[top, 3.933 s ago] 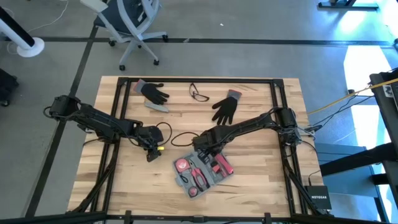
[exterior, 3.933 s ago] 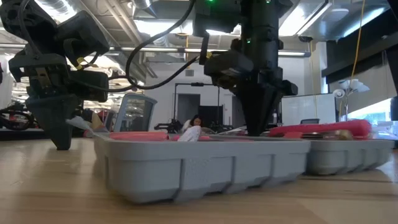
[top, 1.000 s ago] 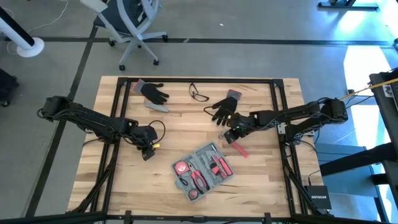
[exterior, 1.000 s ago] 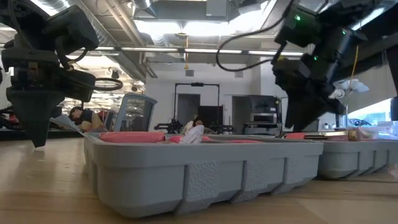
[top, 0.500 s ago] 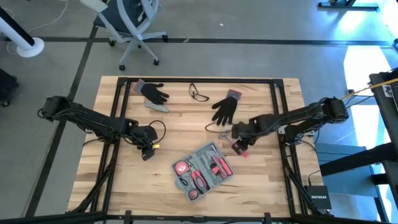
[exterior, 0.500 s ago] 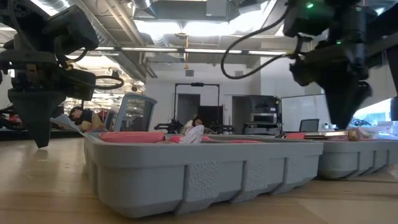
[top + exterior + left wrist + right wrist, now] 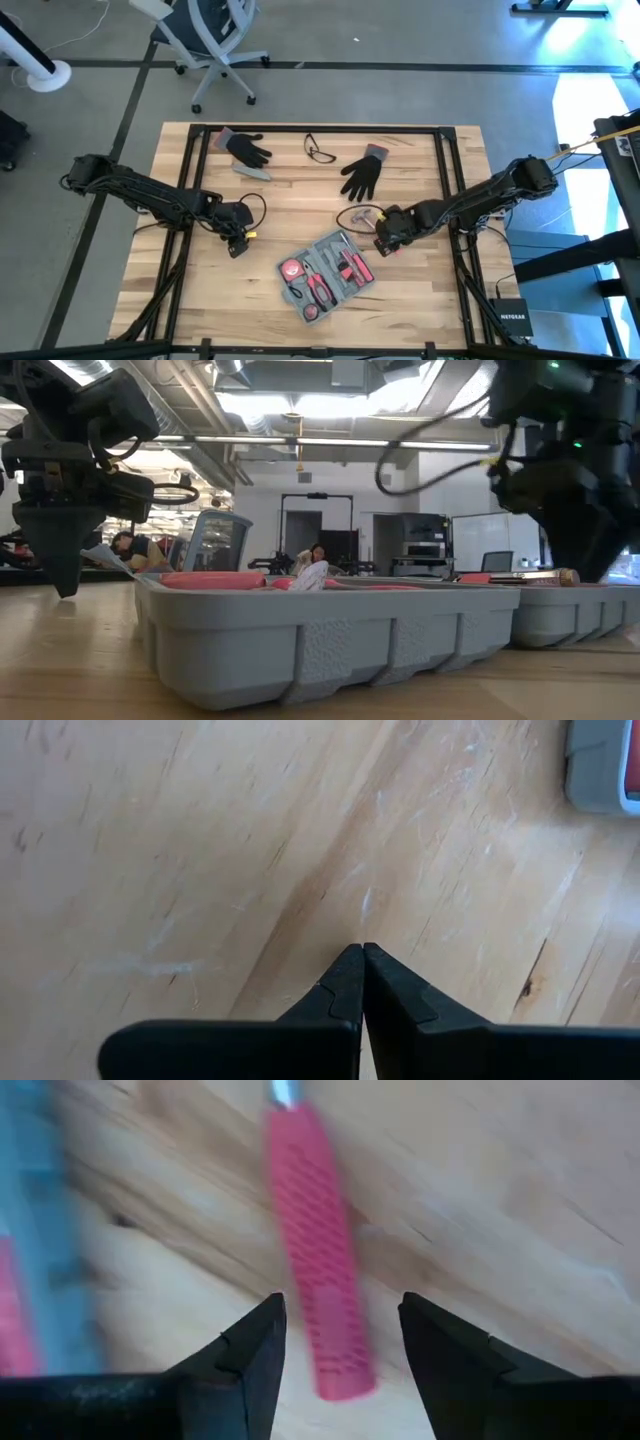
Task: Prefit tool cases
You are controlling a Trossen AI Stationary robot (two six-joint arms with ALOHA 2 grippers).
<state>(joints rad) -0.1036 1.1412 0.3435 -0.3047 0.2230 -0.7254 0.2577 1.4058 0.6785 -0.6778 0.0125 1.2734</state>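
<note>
The tool case (image 7: 325, 270) lies open on the table, a grey tray with red-handled tools in its recesses; it fills the foreground of the low view (image 7: 330, 640). To its right a red-handled tool (image 7: 320, 1310) lies flat on the wood. My right gripper (image 7: 335, 1345) hangs over that tool, pointing down and open, with a finger on either side of the handle and not touching it. My left gripper (image 7: 237, 245) hovers shut just above the bare wood left of the case (image 7: 362, 955) and holds nothing.
Two black gloves (image 7: 245, 148) (image 7: 362, 175), safety glasses (image 7: 320, 150) and a small grey bar (image 7: 255, 172) lie toward the far edge. A thin wire loop (image 7: 355, 213) sits just beyond the right gripper. Bare wood stretches along the near edge on both sides of the case.
My right gripper has moved from beside the right-hand glove toward the table's near edge, tipping until it points straight down, and now stands over the red-handled tool. The tool and the case have stayed where they were.
</note>
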